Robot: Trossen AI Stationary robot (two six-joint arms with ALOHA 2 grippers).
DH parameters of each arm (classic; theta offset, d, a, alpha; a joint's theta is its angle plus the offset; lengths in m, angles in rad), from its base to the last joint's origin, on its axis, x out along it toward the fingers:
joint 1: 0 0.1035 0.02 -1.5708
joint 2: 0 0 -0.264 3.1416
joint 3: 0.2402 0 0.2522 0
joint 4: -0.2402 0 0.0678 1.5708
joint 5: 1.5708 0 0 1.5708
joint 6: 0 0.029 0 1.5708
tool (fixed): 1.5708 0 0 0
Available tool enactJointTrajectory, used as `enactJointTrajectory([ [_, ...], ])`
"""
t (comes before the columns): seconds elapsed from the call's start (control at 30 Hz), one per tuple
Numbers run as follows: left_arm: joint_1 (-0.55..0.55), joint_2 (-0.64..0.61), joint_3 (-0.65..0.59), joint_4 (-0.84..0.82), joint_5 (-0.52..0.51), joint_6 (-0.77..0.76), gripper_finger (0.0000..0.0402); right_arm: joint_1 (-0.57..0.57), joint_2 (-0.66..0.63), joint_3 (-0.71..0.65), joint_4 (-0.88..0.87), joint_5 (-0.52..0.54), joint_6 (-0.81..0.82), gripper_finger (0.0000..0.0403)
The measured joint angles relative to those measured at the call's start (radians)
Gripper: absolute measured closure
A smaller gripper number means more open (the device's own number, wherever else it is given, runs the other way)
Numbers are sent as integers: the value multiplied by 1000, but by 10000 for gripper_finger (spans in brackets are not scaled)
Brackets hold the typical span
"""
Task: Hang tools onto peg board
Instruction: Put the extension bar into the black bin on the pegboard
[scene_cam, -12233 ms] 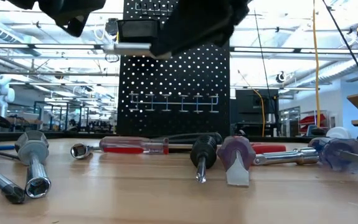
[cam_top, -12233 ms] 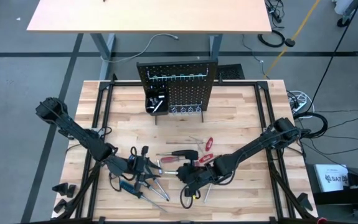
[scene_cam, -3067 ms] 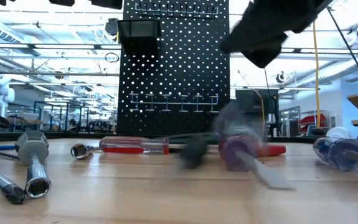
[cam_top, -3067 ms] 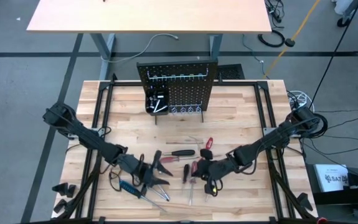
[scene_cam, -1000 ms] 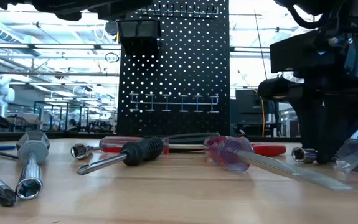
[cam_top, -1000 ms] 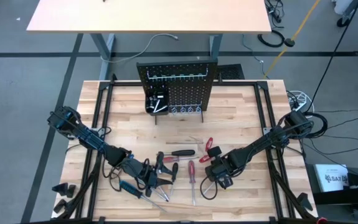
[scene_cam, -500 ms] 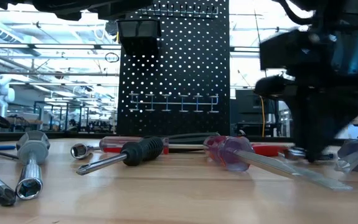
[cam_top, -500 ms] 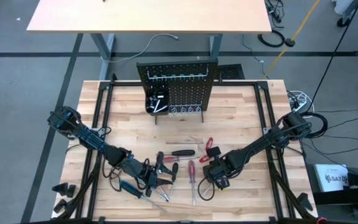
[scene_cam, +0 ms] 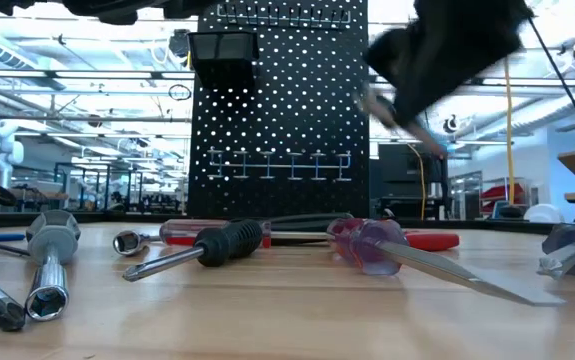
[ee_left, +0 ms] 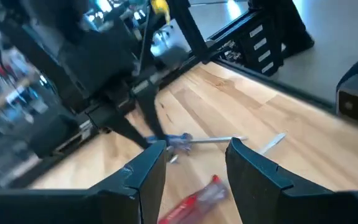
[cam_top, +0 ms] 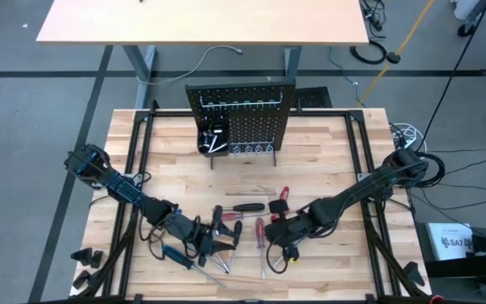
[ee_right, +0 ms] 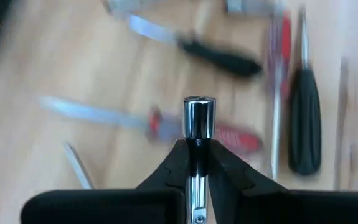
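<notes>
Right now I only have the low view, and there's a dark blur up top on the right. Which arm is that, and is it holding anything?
Observer: That is the right gripper. Its wrist view shows the fingers shut on a silvery socket-ended tool.
Operator: Where is the left one?
Observer: The left gripper hangs over the loose tools near the table's front, fingers open, nothing between them.
Operator: Is the peg board's bin empty?
Observer: No. From above, the bin on the peg board has silvery pieces in it.

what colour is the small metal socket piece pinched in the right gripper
Shiny silver small metal socket piece, clearest in the right wrist view.
</notes>
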State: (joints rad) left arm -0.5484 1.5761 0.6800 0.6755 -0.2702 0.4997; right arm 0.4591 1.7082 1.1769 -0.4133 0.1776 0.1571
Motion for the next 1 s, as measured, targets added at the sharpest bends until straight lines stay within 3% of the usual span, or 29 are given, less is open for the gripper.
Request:
enactJointTrajectory([
  [0.27, 11, 8, 83, -13, 17, 213, 233, -3, -2, 49, 124, -68, 5, 377],
  [0.6, 44, 42, 98, 0, 228, 186, 233, -5, -2, 51, 227, -105, -12, 379],
  [1.0, 60, 117, 178, -1, 184, 191, 233, -8, -2, 51, 256, -107, -23, 380],
])
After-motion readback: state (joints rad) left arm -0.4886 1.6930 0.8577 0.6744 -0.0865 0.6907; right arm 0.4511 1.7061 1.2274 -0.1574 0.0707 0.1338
